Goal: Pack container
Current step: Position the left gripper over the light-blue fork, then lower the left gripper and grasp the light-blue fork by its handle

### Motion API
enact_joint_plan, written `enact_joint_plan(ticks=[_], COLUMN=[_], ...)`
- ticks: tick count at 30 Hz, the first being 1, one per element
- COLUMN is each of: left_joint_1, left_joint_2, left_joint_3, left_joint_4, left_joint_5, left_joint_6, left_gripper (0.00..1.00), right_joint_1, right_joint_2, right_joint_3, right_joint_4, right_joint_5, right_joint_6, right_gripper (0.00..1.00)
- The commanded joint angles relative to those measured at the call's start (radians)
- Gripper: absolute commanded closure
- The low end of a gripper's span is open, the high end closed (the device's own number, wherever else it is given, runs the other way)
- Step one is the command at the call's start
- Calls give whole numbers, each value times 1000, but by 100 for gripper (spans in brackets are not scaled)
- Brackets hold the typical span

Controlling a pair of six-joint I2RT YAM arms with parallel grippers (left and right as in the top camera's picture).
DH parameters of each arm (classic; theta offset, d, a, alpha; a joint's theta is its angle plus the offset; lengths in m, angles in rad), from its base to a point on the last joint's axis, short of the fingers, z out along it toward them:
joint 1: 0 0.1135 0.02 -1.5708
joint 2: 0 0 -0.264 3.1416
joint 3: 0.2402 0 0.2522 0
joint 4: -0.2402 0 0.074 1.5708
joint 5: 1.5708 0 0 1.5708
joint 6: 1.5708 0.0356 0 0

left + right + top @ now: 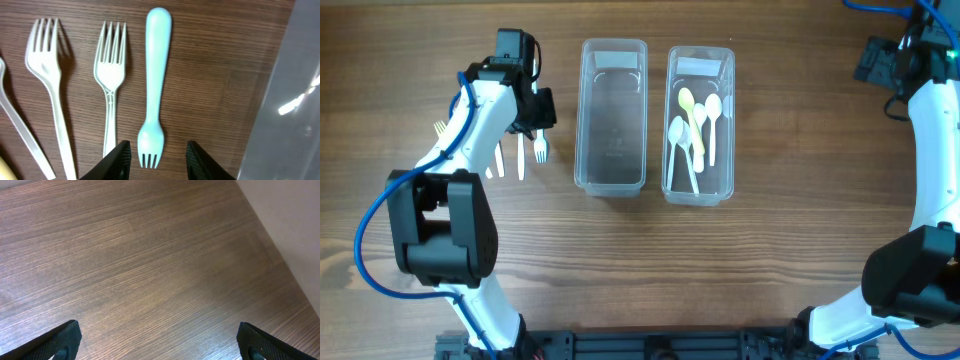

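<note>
Wood-grain table [770, 260], dark brown. Two clear plastic tubs sit mid-table toward the far edge: long, rectangular, rounded corners, open tops, side by side w/ a narrow gap between.

L container [612, 120]: empty, table grain shows through the base.
R container [672, 100]: holds spoons [692, 130], white plus one pale yellow, lying lengthwise.

My R gripper [160, 340] is off at the far right corner over the wood, fingers spread wide, holding nothing.

My L gripper [157, 152] hangs just left of the L container, over a row of forks. Fingers part-spread, one each side of the tine end of the blue fork [156, 75]. A thin strip of wood shows on both sides, so prob. not gripping, but the view is tight.

Two white forks [111, 75] lie parallel beside it, tines pointing the opposite way.
</note>
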Motion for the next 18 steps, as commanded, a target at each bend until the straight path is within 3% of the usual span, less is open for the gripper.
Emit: enact_joint_plan(ticks=[1,9,13,16,18], left_joint_1=[6,11,11,11,11], left_joint_2=[15,16,16,16,16], left_joint_3=[-31,-152,-180,-199,-214], left_joint_4=[16,105,147,192,225], left_joint_5=[-35,-35,-34,-34,-34], left_joint_6=[-71,-95,-92,-92,-92], left_gripper=[63,60,71,64,51], right_joint_1=[5,5,5,5,5], right_joint_2=[8,8,8,8,8], right_joint_3=[8,8,8,8,8], right_joint_4=[0,0,0,0,0], right_joint_5=[17,17,17,17,17], right_joint_6=[7,7,7,7,8], right_gripper=[0,0,0,0,0])
